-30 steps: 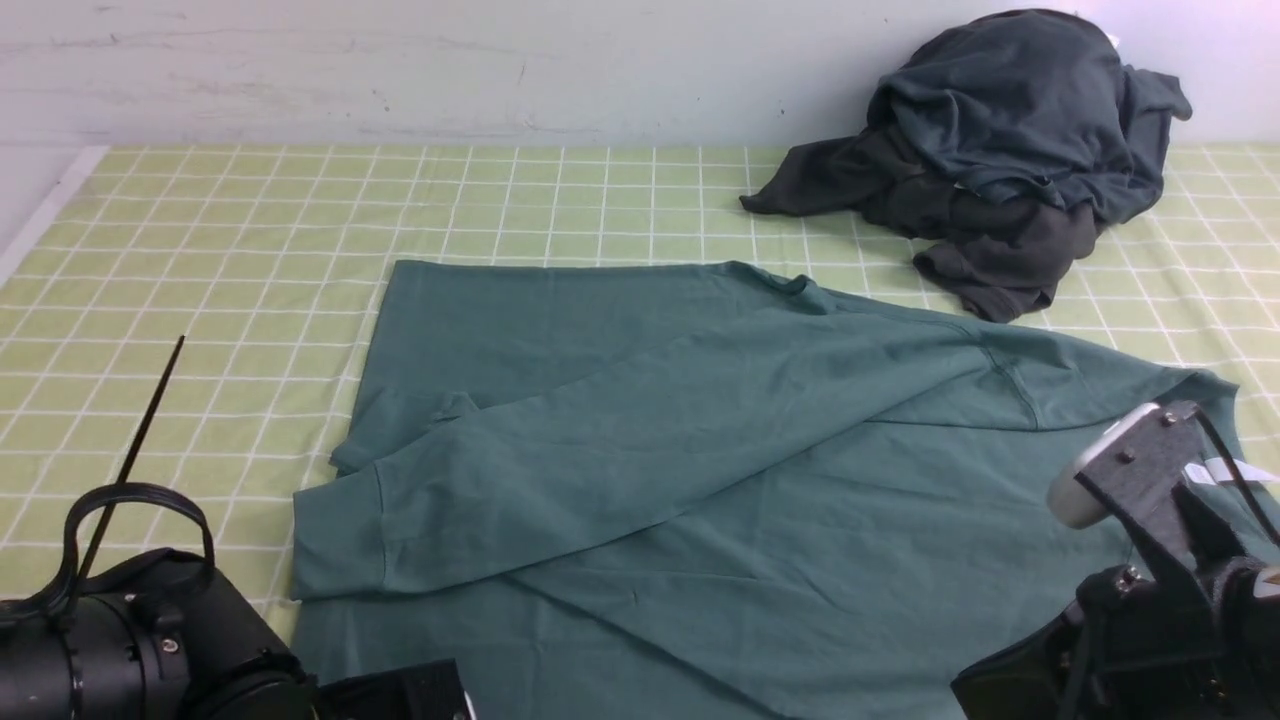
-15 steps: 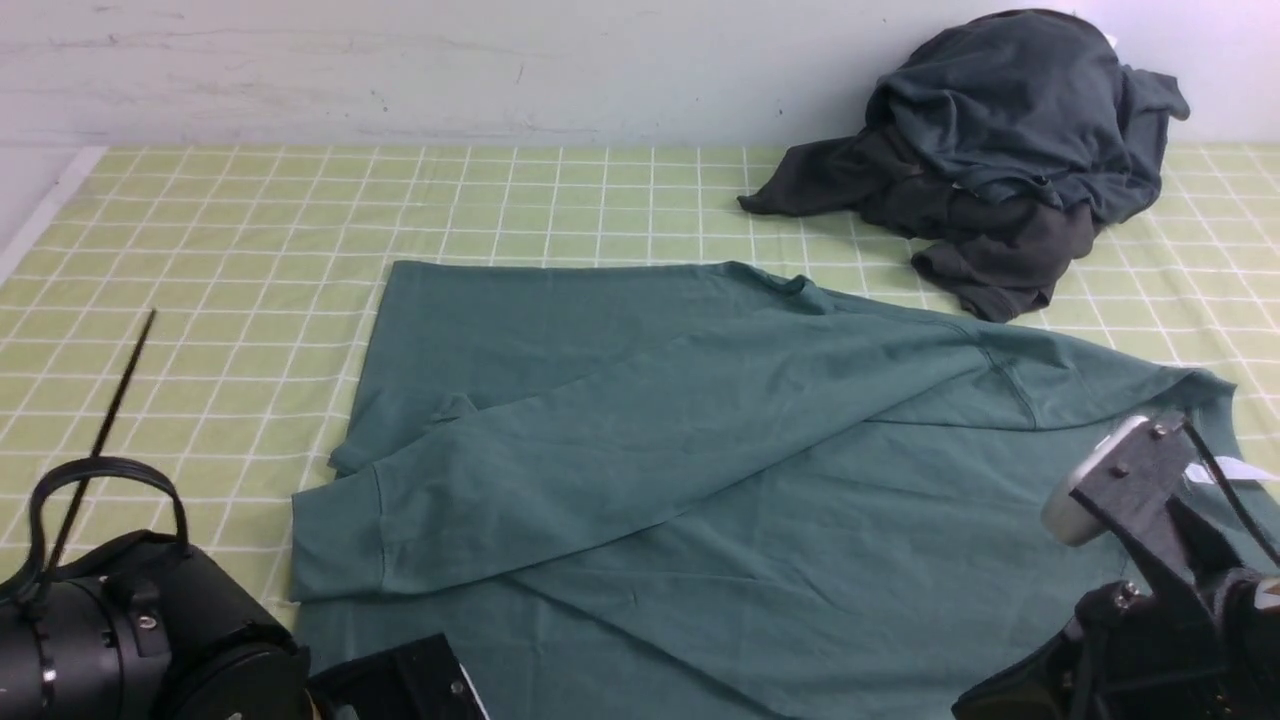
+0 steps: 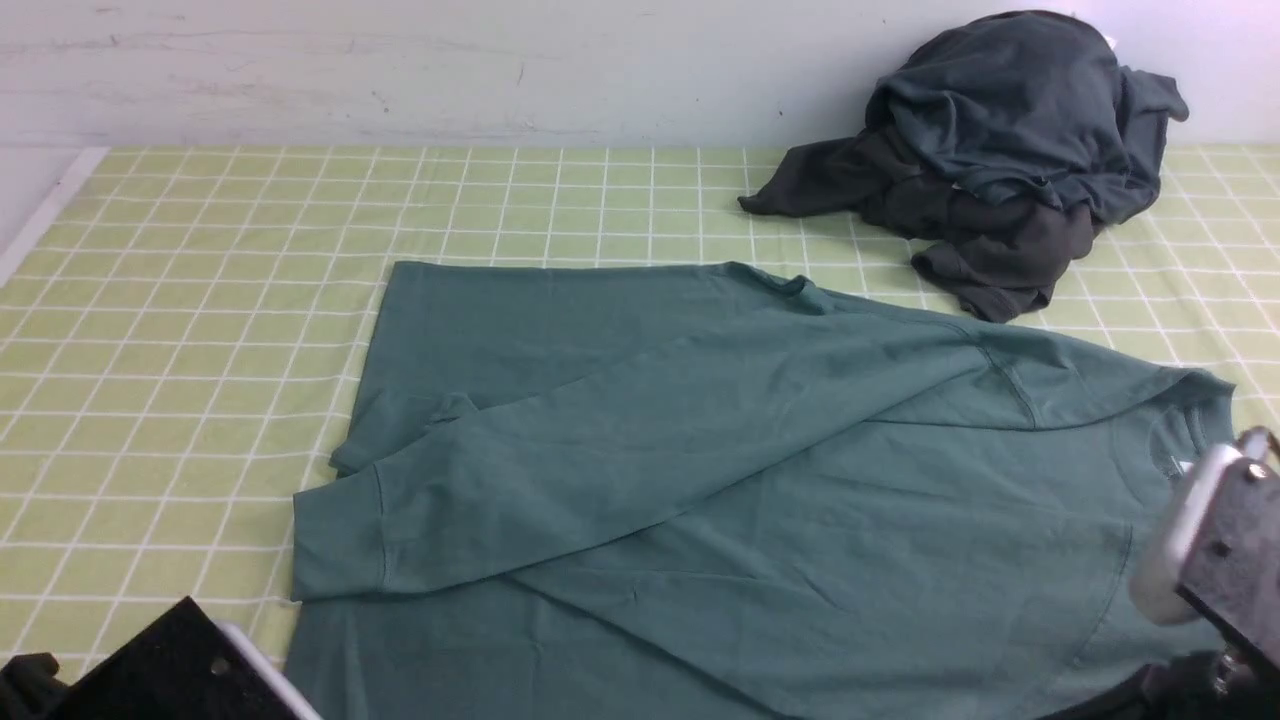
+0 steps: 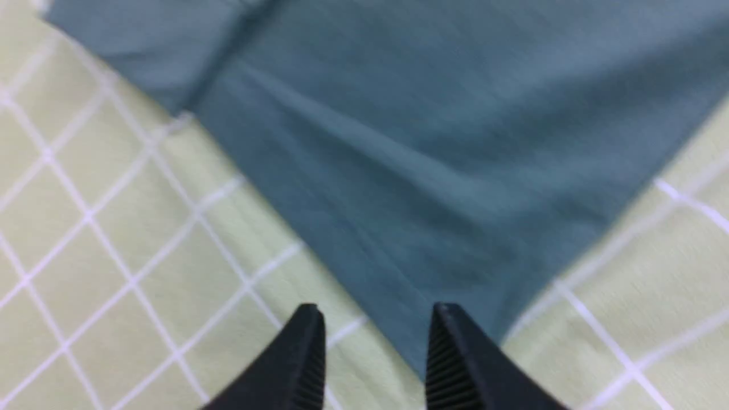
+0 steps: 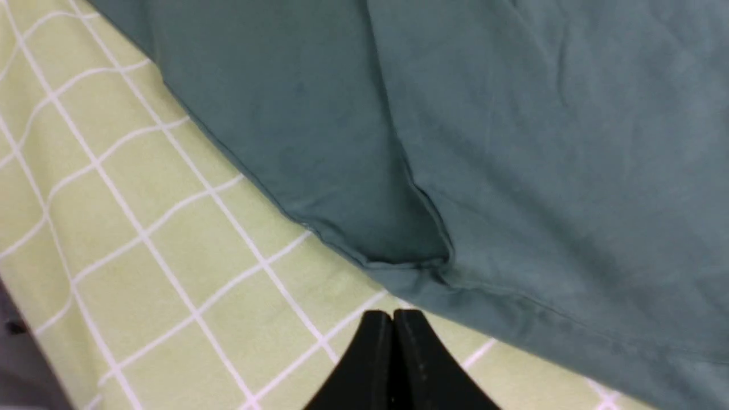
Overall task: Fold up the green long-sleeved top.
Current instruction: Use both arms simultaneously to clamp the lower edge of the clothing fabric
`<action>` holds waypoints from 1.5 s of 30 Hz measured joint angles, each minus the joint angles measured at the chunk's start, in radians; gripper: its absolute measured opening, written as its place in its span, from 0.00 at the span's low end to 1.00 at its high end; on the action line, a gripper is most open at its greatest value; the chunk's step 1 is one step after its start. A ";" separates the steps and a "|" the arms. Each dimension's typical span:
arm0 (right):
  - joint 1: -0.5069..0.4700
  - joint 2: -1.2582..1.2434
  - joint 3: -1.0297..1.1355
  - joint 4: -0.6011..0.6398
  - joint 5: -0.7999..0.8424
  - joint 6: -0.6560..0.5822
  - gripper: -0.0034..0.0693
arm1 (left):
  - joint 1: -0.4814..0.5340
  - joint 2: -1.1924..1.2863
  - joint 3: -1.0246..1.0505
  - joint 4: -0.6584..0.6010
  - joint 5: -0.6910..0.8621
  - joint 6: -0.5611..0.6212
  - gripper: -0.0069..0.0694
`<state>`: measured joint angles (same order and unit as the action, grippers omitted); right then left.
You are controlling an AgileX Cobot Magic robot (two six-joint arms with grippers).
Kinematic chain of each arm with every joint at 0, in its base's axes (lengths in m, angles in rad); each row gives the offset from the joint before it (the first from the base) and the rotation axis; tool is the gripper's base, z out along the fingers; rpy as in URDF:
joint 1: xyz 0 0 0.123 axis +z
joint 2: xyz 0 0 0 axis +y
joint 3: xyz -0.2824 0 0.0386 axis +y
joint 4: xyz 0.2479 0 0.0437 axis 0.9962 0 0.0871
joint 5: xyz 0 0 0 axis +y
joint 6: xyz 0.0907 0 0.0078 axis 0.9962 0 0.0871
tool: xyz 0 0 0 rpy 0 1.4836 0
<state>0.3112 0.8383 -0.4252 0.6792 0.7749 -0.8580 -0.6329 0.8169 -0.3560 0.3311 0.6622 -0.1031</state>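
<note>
Item one, green long-sleeved top [image 3: 760, 470]: it lies spread flat over the middle and right of the desk [image 3: 200, 260], on a pale green checked cloth [image 3: 150, 420]. One sleeve [image 3: 650, 440] is folded slantwise across the body. Its ribbed cuff [image 3: 340, 545] sits at the garment's left edge. The collar [image 3: 1190, 415] lies at the far right.

Item two, left hand [image 4: 376, 310]: its jaws stand partly apart with nothing caught between them. My wrist view is blurred, but a corner of the top lies just beside one finger [image 4: 450, 353], over the checked cloth.

Item three, right hand [image 5: 393, 316]: its fingers are pressed fully together and grip nothing. It hangs over bare checked cloth just beside the top's edge, where the fabric puckers into a small fold.

Item four, dark clothes heap [image 3: 1000, 150]: charcoal-grey, bundled at the far right against the wall [image 3: 400, 70], apart from the green top.
</note>
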 joint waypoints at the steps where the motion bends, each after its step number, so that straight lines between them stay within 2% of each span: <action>1: 0.000 -0.056 0.028 -0.003 -0.023 -0.001 0.03 | 0.000 0.007 -0.005 0.010 0.010 -0.025 0.32; 2: 0.000 -0.056 0.028 -0.003 -0.029 -0.001 0.03 | 0.000 0.010 -0.006 0.012 0.012 -0.030 0.32; 3: 0.000 -0.140 0.071 -0.004 -0.079 -0.001 0.03 | 0.000 0.046 -0.020 0.017 0.033 -0.062 0.25; 5: 0.000 -0.201 0.104 -0.004 -0.119 -0.001 0.03 | 0.000 0.097 -0.040 0.005 0.060 -0.074 0.20; 8: 0.000 -0.270 0.143 0.000 -0.159 -0.001 0.03 | 0.000 0.265 -0.103 -0.088 0.116 -0.028 0.10; 12: 0.000 -0.272 0.148 0.007 -0.170 -0.001 0.03 | 0.000 0.465 -0.152 -0.219 0.132 0.110 0.09; 16: 0.000 -0.272 0.148 0.007 -0.172 -0.001 0.03 | 0.000 0.619 -0.177 -0.313 0.132 0.196 0.09; 21: 0.000 -0.272 0.148 0.007 -0.172 -0.001 0.03 | 0.000 0.651 -0.195 -0.344 0.159 0.232 0.09; 28: 0.000 -0.272 0.148 0.007 -0.173 -0.001 0.03 | 0.000 0.556 -0.187 -0.350 0.160 0.234 0.09; 31: 0.000 -0.272 0.148 0.007 -0.174 -0.001 0.03 | 0.000 0.485 -0.187 -0.282 0.160 0.275 0.15; 33: 0.000 -0.272 0.149 0.007 -0.176 -0.001 0.03 | 0.000 0.467 -0.186 -0.232 0.159 0.336 0.23; 34: 0.000 -0.272 0.149 0.007 -0.176 -0.001 0.03 | 0.000 0.467 -0.186 -0.232 0.159 0.342 0.24; 36: 0.000 -0.272 0.149 0.007 -0.178 -0.001 0.03 | 0.000 0.469 -0.185 -0.199 0.148 0.419 0.39; 40: 0.000 -0.272 0.149 0.010 -0.184 -0.001 0.03 | 0.000 0.508 -0.185 -0.190 0.127 0.510 0.56; 43: 0.000 -0.272 0.149 0.024 -0.185 -0.001 0.03 | 0.000 0.553 -0.185 -0.189 0.120 0.531 0.61; 45: 0.000 -0.272 0.149 0.027 -0.189 -0.001 0.03 | 0.000 0.583 -0.185 -0.185 0.115 0.539 0.61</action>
<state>0.3112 0.5662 -0.2764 0.7058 0.5864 -0.8594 -0.6329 1.4003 -0.5414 0.1457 0.7771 0.4359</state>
